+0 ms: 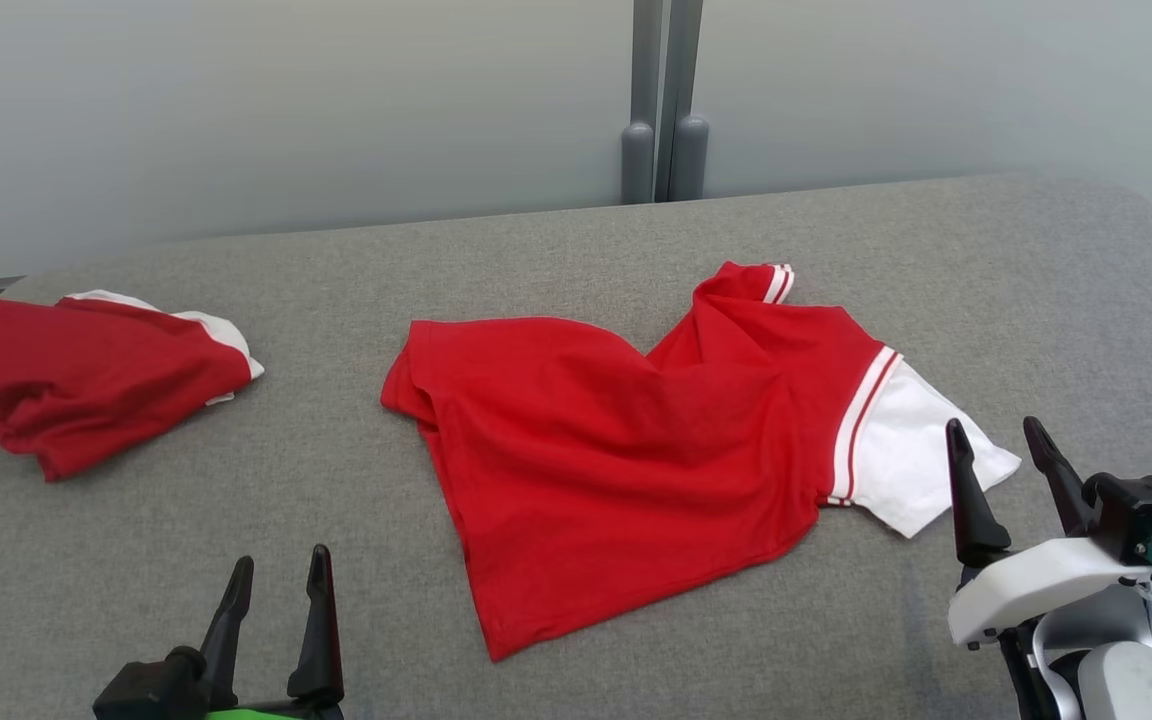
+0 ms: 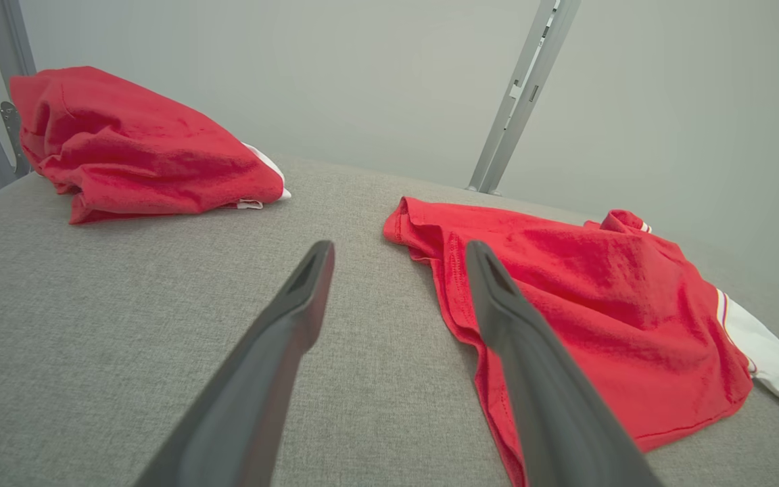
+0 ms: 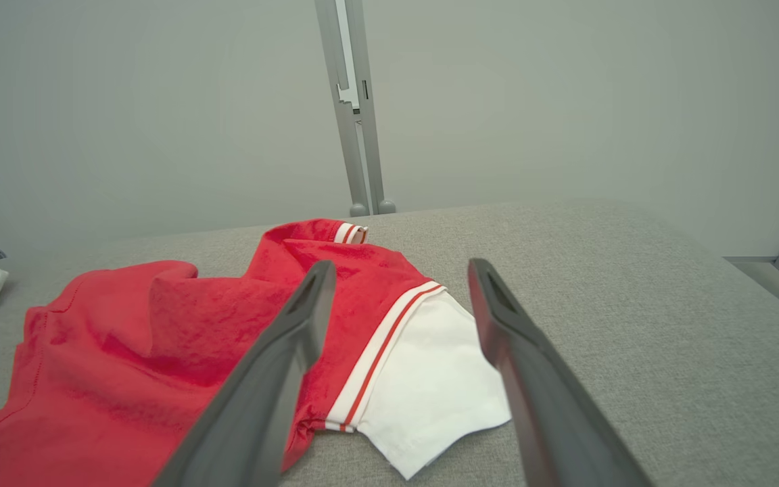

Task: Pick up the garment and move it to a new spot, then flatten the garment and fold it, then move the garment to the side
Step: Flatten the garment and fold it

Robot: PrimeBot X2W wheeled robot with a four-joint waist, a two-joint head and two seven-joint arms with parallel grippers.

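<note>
Left gripper, right gripper wide, empty; garment ahead between them, soft, light, limp; I'd pinch white sleeve just beyond right gripper.

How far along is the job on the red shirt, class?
Done: nothing evident; the red shirt with white sleeve lies wrinkled, unfolded, on the grey fabric surface. In hand: nothing; left fingers and right fingers open, empty. Left: flatten, fold, move aside.
</note>
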